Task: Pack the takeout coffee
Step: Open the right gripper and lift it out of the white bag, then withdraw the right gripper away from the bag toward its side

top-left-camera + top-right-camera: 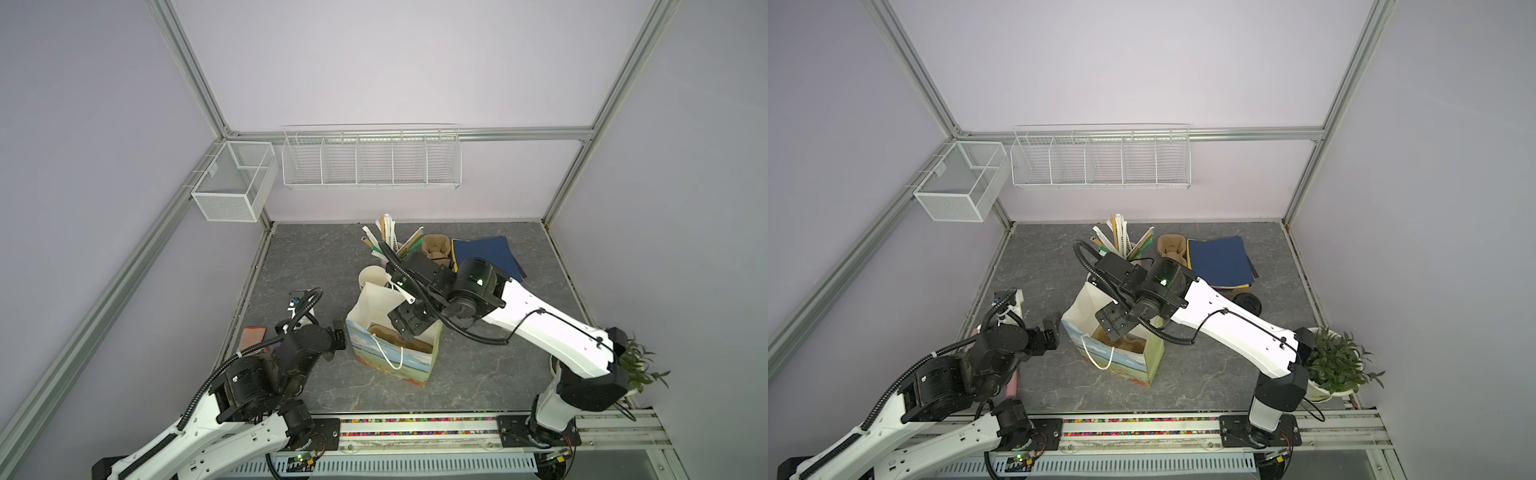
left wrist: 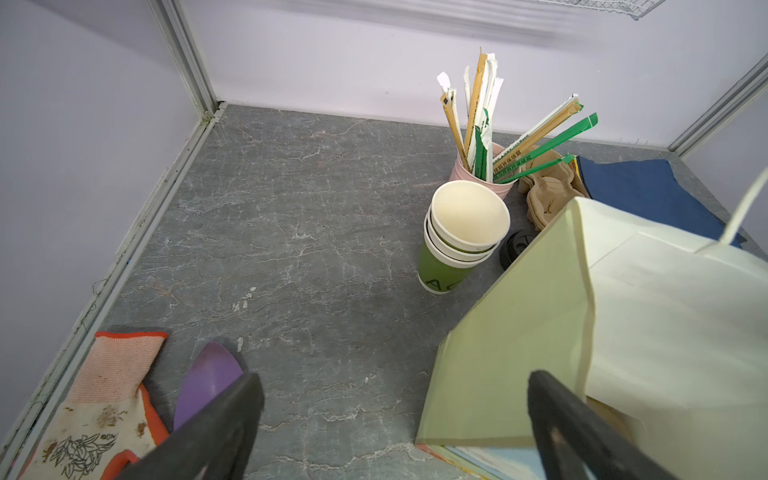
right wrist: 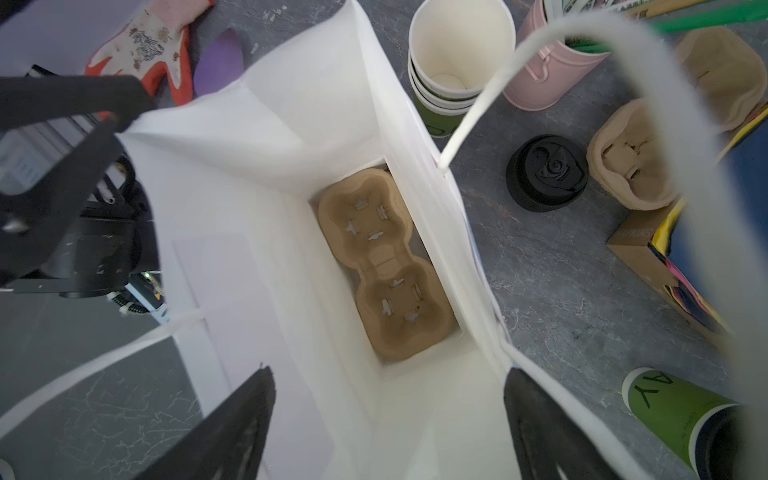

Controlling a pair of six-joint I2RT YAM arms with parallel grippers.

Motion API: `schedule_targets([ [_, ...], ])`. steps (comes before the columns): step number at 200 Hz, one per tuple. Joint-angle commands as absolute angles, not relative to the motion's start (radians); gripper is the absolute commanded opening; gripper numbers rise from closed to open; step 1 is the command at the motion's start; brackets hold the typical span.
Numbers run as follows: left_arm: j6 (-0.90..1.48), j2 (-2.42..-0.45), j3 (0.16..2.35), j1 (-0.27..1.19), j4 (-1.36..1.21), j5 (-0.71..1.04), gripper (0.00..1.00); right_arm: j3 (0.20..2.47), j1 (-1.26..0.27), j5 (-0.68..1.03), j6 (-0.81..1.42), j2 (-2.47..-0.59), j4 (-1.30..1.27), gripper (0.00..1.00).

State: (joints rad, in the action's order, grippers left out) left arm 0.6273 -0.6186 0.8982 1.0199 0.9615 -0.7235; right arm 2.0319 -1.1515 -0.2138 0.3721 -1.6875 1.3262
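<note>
on the left of the table, left gripper (image 1: 338, 332): claw apart, nothing in it. it sits just beside the paper bag's side wall with one finger at the rim; cannot tell if it touches. likely placed there to steady the bag and keep its mouth from folding in.
paper bag (image 1: 411, 368): upright mid-table, mouth open upward, one handle hanging down the painted front.
cup carrier (image 3: 386, 266): flat on the bag floor, both wells empty and facing up. judged to be there so a cup seats snugly and cannot tip.
right gripper (image 3: 388, 374): claw apart and empty, hanging over the bag mouth and looking straight down. only the bag interior shows between the fingers.
takeout coffee (image 3: 673, 411): not packed. it is on the table just outside the bag, across it from the left gripper. the right arm hides it in the top left view, and a blurred handle partly covers it in the right wrist view.
coffee axis: reads as standing, with long axis vertical, black lid up and pale base rim down. this is a judgement, as the view is steep.
next step, judged: right gripper clears the bag, takes the cup by its side with the lid kept up, and lowers it into a well.
</note>
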Motion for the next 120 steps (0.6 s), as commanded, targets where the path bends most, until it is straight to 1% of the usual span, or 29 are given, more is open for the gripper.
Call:
schedule_targets([
  [1,0.679,-0.626,0.899,1.014,0.975,-0.658,0.99,2.074,-1.152,-0.204,0.317,-1.613,1.328,0.88],
  [28,0.762,-0.634,0.838,1.016,0.924,-0.582,0.99,2.040,-1.150,-0.276,0.275,-1.556,1.335,0.88],
  [69,0.834,-0.617,0.778,1.015,0.892,-0.561,1.00,1.878,-1.111,-0.311,0.222,-1.504,1.312,0.87],
  [93,0.854,-0.593,0.750,1.015,0.893,-0.570,1.00,1.810,-1.057,-0.256,0.212,-1.491,1.269,0.85],
  [120,0.862,-0.574,0.734,1.015,0.891,-0.597,1.00,1.805,-1.024,-0.216,0.186,-1.502,1.228,0.81],
])
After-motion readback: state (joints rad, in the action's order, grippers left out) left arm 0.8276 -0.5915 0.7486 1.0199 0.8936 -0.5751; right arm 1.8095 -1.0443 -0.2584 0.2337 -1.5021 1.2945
